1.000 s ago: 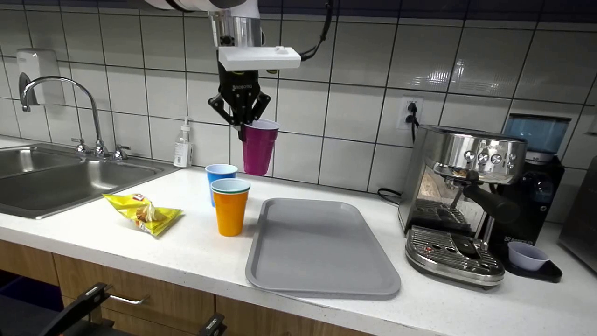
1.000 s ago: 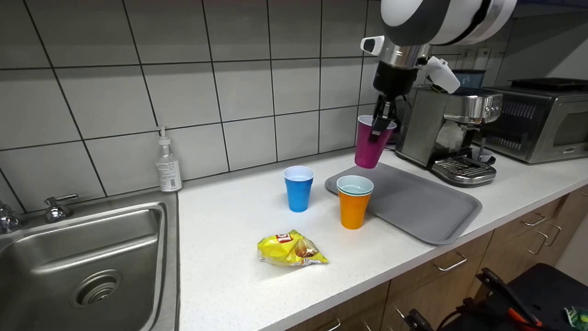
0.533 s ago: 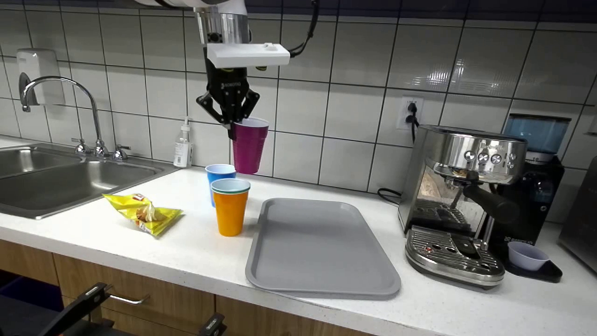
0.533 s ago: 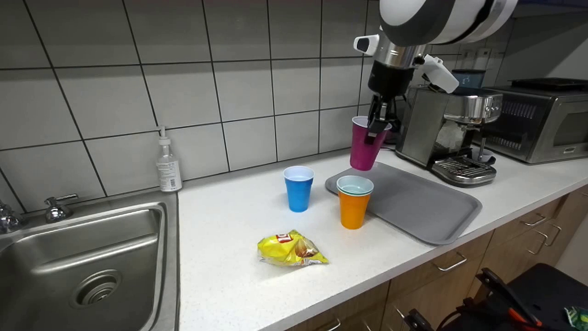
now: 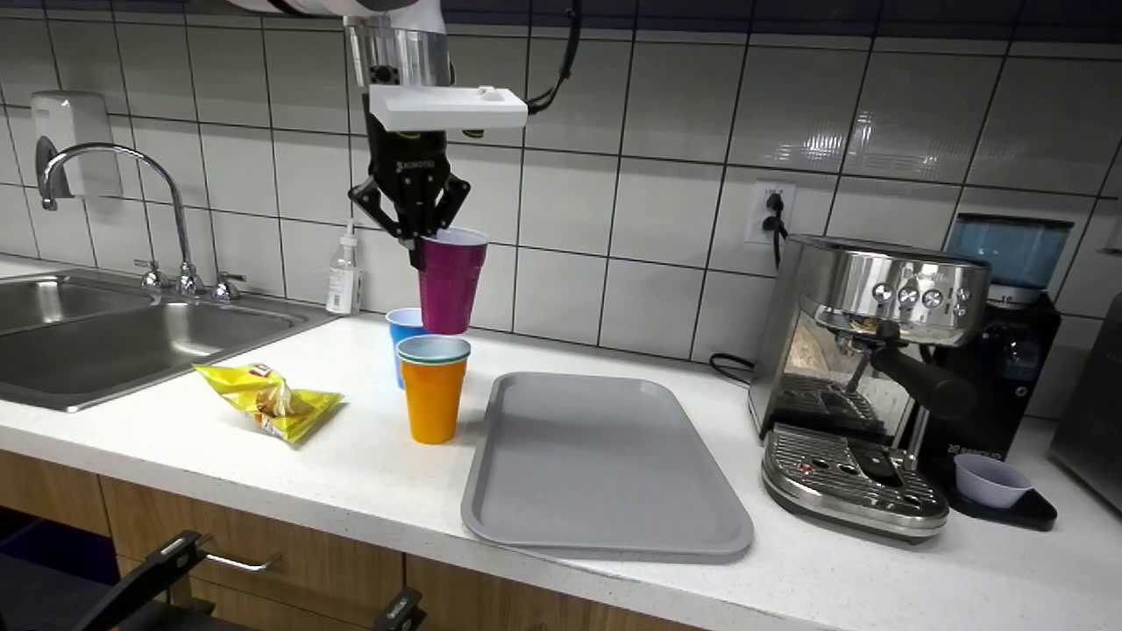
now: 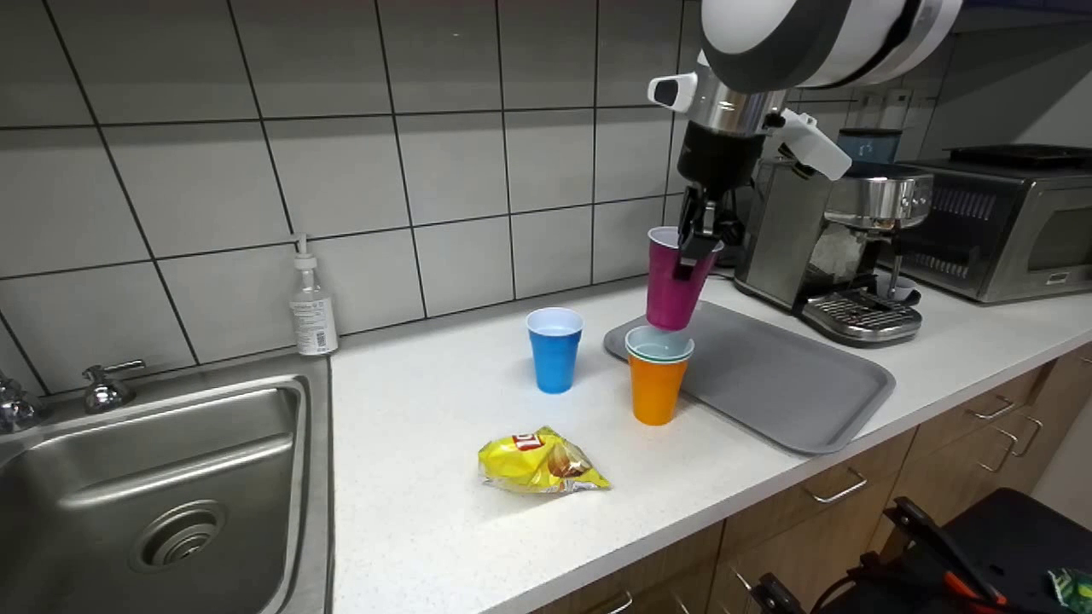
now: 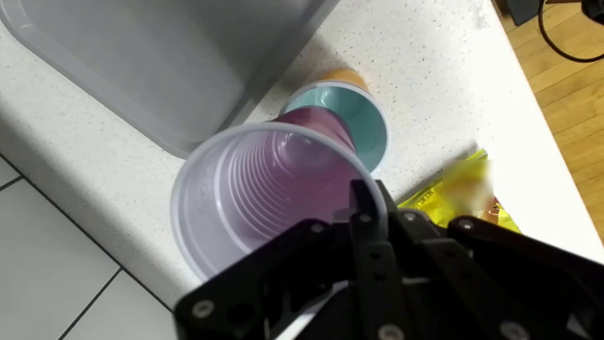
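One magenta plastic cup (image 5: 451, 289) hangs slightly tilted from the gripper (image 7: 375, 196), jaws closed on its rim: lifted, I judge, not yet set down; beneath stands an orange-and-teal cup stack (image 6: 655, 392), aside a blue cup (image 6: 554, 358).

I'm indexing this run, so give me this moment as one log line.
jaws: shut on purple cup; purple cup: aloft, over orange cup; blue cup: upright; tray: beside orange cup; bag: on counter

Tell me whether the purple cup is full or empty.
Empty: the wrist view looks into the purple cup, showing bare ribbed walls and bottom; only a gripper finger sits inside the rim.
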### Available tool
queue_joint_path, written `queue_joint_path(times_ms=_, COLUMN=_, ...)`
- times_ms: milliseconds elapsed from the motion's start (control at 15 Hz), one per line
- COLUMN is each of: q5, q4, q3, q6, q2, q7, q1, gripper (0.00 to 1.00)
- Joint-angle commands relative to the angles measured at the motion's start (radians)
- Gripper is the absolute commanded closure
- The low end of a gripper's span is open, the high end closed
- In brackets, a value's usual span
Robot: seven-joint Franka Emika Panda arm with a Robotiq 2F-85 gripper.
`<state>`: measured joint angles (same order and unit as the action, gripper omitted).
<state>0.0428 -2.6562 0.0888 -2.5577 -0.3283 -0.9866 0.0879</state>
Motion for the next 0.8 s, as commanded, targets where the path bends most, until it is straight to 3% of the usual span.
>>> queue_joint_path(times_ms=0, q5=0.025, q4=-0.025, q3=-0.011, q6=0.021, q2=-0.033, q7=0.007, q1=0.003, gripper=0.99)
queue_joint_path(times_ms=733, q5=0.032, q4=-0.047, q3=-0.018, q6=-0.009, q2=0.0, q7=0.022, q1=0.009, gripper=0.99)
